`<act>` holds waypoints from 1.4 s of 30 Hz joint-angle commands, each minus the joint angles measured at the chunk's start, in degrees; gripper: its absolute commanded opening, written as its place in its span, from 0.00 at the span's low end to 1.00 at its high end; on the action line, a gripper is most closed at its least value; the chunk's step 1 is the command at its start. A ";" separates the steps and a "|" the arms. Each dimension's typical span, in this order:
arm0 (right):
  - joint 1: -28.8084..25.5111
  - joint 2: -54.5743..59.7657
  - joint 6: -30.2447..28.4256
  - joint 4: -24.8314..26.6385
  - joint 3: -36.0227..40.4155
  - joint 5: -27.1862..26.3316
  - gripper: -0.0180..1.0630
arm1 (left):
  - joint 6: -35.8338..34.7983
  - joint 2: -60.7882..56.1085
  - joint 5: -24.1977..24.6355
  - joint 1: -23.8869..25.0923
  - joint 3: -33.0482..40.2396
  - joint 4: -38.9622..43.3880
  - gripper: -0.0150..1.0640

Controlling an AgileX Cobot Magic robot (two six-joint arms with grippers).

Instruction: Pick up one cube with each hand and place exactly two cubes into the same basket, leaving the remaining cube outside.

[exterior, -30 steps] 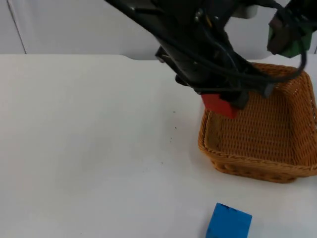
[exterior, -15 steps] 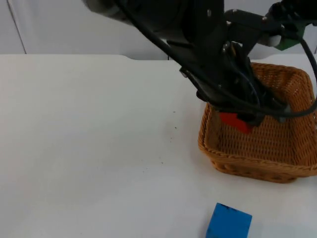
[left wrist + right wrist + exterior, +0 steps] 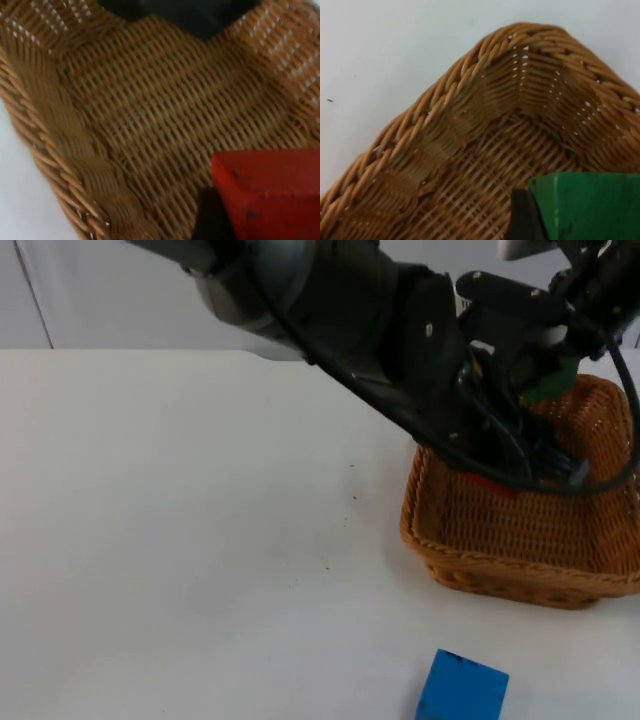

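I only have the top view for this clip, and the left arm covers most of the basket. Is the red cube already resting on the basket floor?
Observer: Not that I can confirm. In the left wrist view the red cube sits against a black fingertip over the weave of the wicker basket.
Operator: And the right arm, what is that green patch?
Observer: The green cube, seen beside the right gripper's fingertip above an inner corner of the basket.
Operator: Anything lying loose in the basket?
Observer: None on the woven floor that the wrist views show. The blue cube lies outside on the white table.
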 commanded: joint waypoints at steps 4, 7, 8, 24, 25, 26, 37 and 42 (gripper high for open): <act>-0.32 2.64 -0.19 0.75 0.11 -2.12 0.02 | 0.03 2.05 -1.91 -0.18 -0.54 0.96 0.01; -0.32 3.47 -0.19 0.89 0.11 -2.55 0.02 | 0.03 2.66 -1.79 -0.18 -0.93 1.20 0.01; -0.32 4.17 -0.19 1.00 0.11 -2.87 0.02 | 0.03 2.75 -1.76 -0.18 -1.04 1.20 0.01; -0.20 5.34 -0.19 1.13 0.11 -2.92 0.07 | 0.03 3.22 -1.72 -0.18 -1.02 1.91 0.11; -0.20 5.34 -0.19 1.13 0.11 -2.92 0.07 | 0.03 3.22 -1.72 -0.18 -1.02 1.91 0.11; -0.20 5.34 -0.19 1.13 0.11 -2.82 0.10 | 0.03 3.35 -1.47 -0.18 -1.02 1.91 0.16; -0.20 5.34 -0.19 1.13 0.11 -2.48 0.54 | 0.03 4.79 -0.11 -0.18 -1.02 1.74 0.70; -0.20 4.32 -0.19 1.13 0.11 -1.63 0.66 | 0.03 4.00 -0.07 -0.18 -1.02 1.74 0.74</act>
